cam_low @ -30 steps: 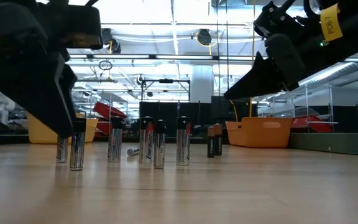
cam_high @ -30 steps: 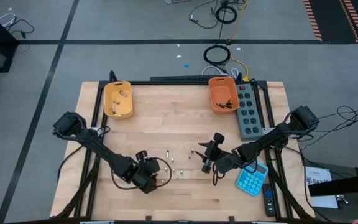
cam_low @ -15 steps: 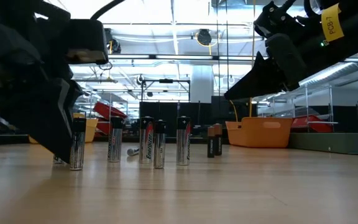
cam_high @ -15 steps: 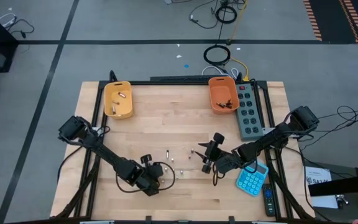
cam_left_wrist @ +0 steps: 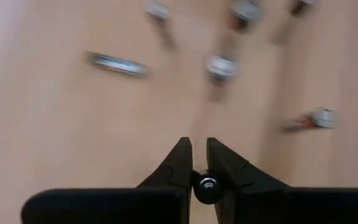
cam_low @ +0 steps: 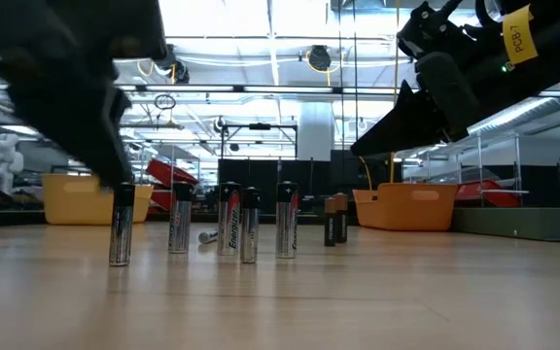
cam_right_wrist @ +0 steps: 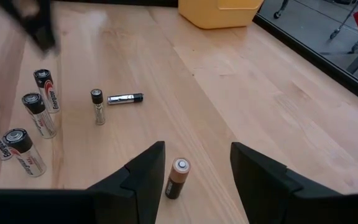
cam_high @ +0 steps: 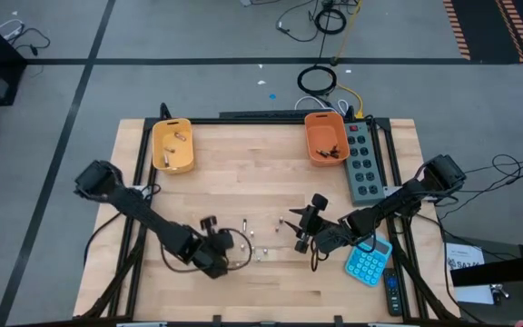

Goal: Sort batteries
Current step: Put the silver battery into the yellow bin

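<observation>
Lower middle of the high view: a wooden tabletop [cam_high: 271, 182] carries a loose cluster of silver-and-black cylindrical batteries [cam_high: 260, 250], with one dark robot arm on either side of it.
Left gripper [cam_left_wrist: 197, 146]: at the lower left of the cluster in the high view; its jaws are nearly closed on one small silvery battery [cam_left_wrist: 207, 185], whose round end cap shows between the tips. The tight pinch is probably there so the battery can be carried off to a bin.
Right gripper [cam_right_wrist: 196, 149]: at the right of the cluster, jaws wide apart. A copper-topped black battery [cam_right_wrist: 178, 177] stands upright between them, touched by neither, which suggests they are lined up for the next pick.
Loose batteries, counted in the right wrist view: five thick silver ones upright at the left edge, one slimmer one upright, one lying on its side, plus the copper-topped one.
Low view: two dark copper-topped batteries seem to stand close together, so one may be hidden from the wrist camera.
Yellow plastic bin [cam_high: 172, 123]: upper left of the tabletop, holding about three pale batteries.
Orange plastic bin [cam_high: 325, 116]: upper right, holding a few dark batteries, too small to count.
Sorting, as a judgement: pale cells go to yellow and dark cells to orange; most are still unsorted.
</observation>
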Motion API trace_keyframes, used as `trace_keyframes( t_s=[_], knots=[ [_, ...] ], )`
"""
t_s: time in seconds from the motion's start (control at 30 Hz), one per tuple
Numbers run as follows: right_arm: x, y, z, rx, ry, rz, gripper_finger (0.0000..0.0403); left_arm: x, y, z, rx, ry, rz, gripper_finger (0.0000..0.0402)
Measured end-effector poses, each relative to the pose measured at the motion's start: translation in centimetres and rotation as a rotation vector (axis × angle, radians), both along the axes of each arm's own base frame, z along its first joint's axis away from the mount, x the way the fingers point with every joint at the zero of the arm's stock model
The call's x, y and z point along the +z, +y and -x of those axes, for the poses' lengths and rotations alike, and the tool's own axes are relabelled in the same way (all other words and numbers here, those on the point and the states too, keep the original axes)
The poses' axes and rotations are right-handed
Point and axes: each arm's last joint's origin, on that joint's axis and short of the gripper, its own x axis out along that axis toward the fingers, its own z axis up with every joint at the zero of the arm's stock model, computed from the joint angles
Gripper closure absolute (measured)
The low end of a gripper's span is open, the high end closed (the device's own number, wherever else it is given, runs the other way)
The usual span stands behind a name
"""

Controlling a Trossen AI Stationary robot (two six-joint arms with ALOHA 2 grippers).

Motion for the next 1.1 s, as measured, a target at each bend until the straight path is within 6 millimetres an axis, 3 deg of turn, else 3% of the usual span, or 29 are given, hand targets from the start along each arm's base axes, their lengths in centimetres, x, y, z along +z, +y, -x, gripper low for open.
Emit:
trace_keyframes(
  t_s=[0.27, 0.43, 0.6, 0.77, 0.97, 1.1],
  knots=[
    [0.1, 0.0, 0.0, 0.001, -0.007, -0.004, 0.0229, 5.7, 7.9, 3.6, 0.164, 0.025, -0.259, 0.0369],
    [0.1, 0.0, -0.1, 0.002, -0.009, -0.006, 0.0229, 5.6, 14.1, 6.7, 0.338, 0.044, -0.256, 0.0369],
    [0.1, 0.0, 0.0, 0.005, -0.006, -0.002, 0.0229, 5.5, 18.1, 9.5, 0.502, 0.038, -0.260, 0.0369],
    [0.1, -0.1, -0.1, 0.003, -0.003, 0.003, 0.0229, 5.8, 20.6, 10.7, 0.625, 0.025, -0.276, 0.0353],
    [0.1, -0.1, -0.1, 0.002, -0.006, 0.000, 0.0229, 5.8, 22.1, 11.1, 0.693, 0.038, -0.299, 0.0230],
    [0.1, -0.1, -0.1, 0.002, -0.006, 0.000, 0.0229, 5.9, 22.0, 10.8, 0.648, 0.024, -0.283, 0.0188]
  ],
)
